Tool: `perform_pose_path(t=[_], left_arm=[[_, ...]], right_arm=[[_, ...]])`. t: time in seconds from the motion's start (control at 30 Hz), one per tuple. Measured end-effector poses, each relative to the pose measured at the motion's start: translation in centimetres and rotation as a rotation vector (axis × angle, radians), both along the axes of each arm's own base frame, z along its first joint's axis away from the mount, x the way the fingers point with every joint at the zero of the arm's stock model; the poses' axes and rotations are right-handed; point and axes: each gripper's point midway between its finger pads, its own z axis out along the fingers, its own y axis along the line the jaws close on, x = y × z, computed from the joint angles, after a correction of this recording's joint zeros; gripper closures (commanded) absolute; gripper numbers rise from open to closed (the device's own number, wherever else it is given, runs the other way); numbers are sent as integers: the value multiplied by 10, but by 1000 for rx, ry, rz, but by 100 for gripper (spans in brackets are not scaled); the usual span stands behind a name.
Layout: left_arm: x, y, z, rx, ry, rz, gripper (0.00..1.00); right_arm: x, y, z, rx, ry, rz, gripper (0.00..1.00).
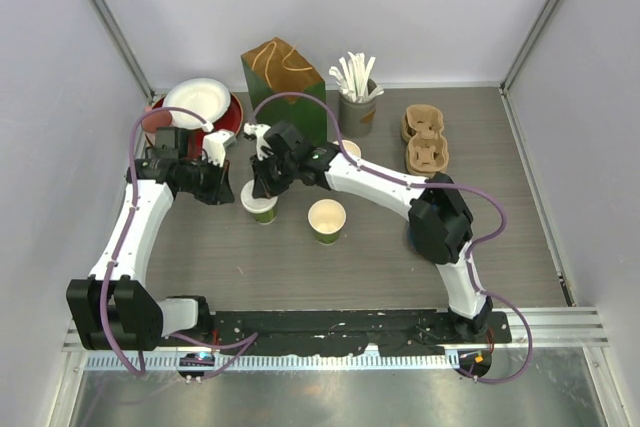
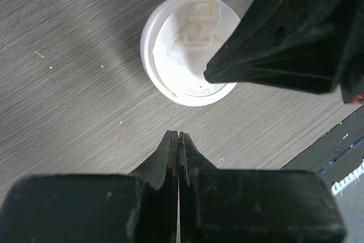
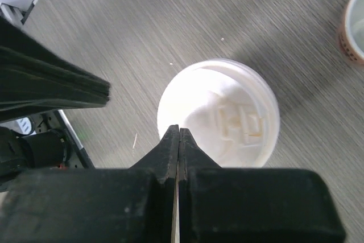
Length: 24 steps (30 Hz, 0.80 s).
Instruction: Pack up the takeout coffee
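Note:
One takeout coffee cup, green with a white lid (image 1: 260, 201), stands on the table between both grippers. My right gripper (image 3: 178, 130) is shut and empty, its tips just above the near edge of the lid (image 3: 219, 115). My left gripper (image 2: 178, 135) is also shut and empty, a short way from the lid (image 2: 182, 49) and apart from it. From above, the left gripper (image 1: 231, 192) sits left of the cup and the right gripper (image 1: 263, 185) right over it. A second green cup (image 1: 327, 219), open with a cream inside, stands to the right.
A green paper bag (image 1: 282, 72) stands at the back, with a holder of wooden sticks (image 1: 357, 97) and cardboard cup carriers (image 1: 425, 139) to its right. A white bowl on a red plate (image 1: 200, 102) is at the back left. Another cup (image 3: 355, 24) is half hidden by the right arm.

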Motion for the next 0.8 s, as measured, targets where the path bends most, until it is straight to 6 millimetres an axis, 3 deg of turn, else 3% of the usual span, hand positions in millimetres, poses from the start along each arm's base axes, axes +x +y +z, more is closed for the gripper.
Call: perform_pose_path(t=[0.13, 0.2, 0.33, 0.37, 0.47, 0.6, 0.7, 0.77, 0.8], left_arm=[[0, 0, 0, -1, 1, -1, 98], [-1, 0, 0, -1, 3, -1, 92], [-1, -1, 1, -2, 3, -5, 56], [-1, -1, 1, -4, 4, -6, 52], [-1, -2, 4, -8, 0, -7, 40], [-2, -2, 7, -10, -6, -9, 37], [-1, -2, 10, -10, -10, -8, 37], [-1, -2, 11, -13, -12, -9, 36], [-1, -3, 11, -14, -11, -9, 36]], right_arm=[[-5, 9, 24, 22, -27, 27, 98], [-4, 13, 40, 47, -49, 27, 86], [0, 0, 75, 78, -93, -10, 67], [5, -9, 87, 88, -113, -34, 61], [27, -62, 119, 103, -164, -168, 50], [68, -176, 134, 82, -202, -444, 42], [93, -273, 105, -21, -194, -702, 40], [93, -313, 69, -117, -145, -797, 43], [90, -324, 53, -156, -120, -818, 44]])
